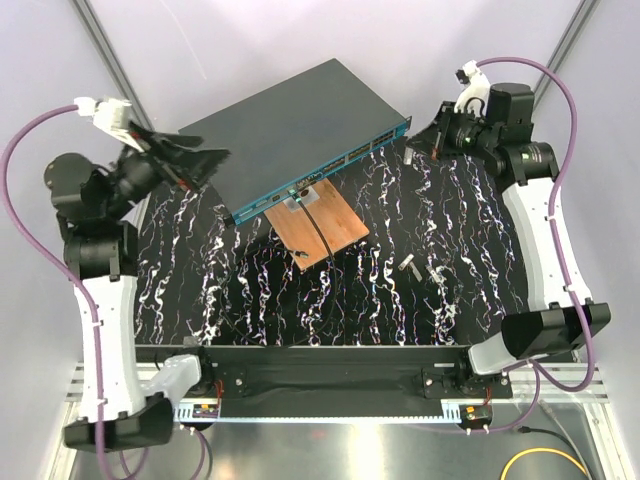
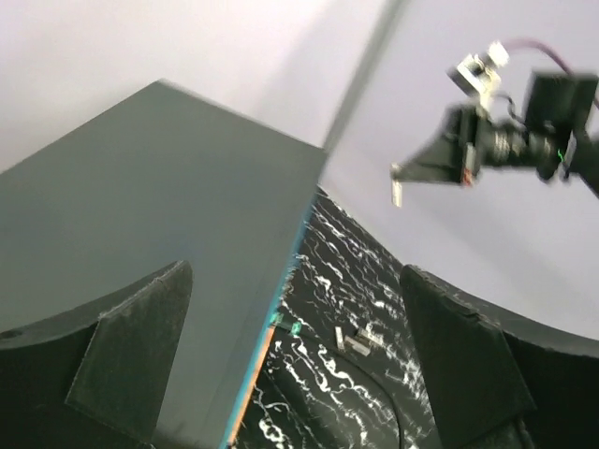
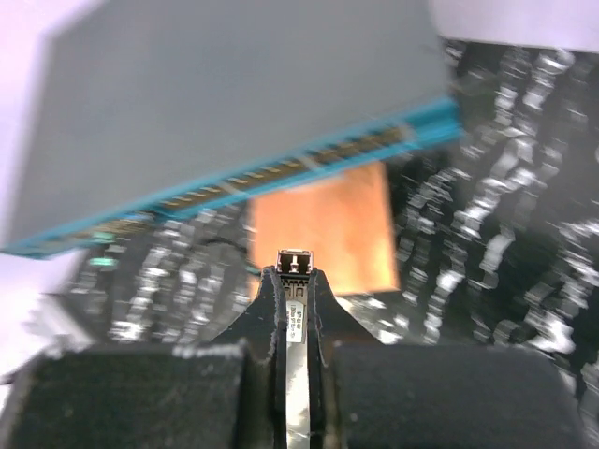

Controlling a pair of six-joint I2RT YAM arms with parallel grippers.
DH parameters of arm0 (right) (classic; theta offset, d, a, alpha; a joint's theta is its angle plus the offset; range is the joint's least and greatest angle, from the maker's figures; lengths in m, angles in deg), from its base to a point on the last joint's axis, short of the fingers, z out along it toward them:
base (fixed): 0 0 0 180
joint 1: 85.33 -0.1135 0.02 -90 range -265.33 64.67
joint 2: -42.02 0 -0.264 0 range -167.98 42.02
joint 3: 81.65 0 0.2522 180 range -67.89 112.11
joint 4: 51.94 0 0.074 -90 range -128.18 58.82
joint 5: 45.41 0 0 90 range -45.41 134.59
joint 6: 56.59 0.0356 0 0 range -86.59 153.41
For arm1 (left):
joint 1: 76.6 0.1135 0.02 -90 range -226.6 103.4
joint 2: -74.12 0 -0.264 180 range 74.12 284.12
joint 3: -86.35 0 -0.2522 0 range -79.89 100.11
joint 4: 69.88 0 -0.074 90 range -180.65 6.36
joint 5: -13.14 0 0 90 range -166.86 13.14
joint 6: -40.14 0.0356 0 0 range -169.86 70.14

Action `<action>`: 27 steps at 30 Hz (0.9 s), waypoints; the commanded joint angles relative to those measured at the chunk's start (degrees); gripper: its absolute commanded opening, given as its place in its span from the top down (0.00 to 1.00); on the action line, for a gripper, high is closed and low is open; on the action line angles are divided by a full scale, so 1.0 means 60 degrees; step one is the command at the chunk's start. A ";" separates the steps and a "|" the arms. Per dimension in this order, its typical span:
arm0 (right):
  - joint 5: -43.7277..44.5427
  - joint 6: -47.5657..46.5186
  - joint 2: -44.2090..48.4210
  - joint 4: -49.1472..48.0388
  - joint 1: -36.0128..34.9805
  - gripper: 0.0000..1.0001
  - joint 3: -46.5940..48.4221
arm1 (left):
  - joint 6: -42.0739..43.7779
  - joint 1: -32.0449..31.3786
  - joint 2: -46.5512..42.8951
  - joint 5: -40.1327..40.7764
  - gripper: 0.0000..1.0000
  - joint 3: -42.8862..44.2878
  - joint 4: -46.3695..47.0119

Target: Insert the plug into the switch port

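The right gripper (image 3: 295, 279) was closed tight on the plug (image 3: 294, 263), a small metal piece pinched between its fingers with the tip poking out. It hung in the air (clear of the table (image 1: 470, 230)) near the right end of the switch (image 1: 300, 120). The switch lay angled across the far side of the table, its teal front face (image 1: 345, 160) towards the copper-brown board (image 1: 325, 225). The left gripper (image 1: 205, 165) stood wide open and empty by the switch's left end

Table (image 1: 200, 300): black, veined white.
Far left: switch (image 1: 290, 130), flat, set askew.
Centre: copper-brown board (image 1: 325, 225), just beside the switch's teal front.
Right of board: small metal pieces (image 1: 408, 264), loose.
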 commanded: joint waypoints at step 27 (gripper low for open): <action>0.1803 0.2423 0.2767 -0.5858 -0.4047 1.00 -0.2855 | 0.6727 -0.9818 0.3406 0.7835 0.19 0.2954 -0.1111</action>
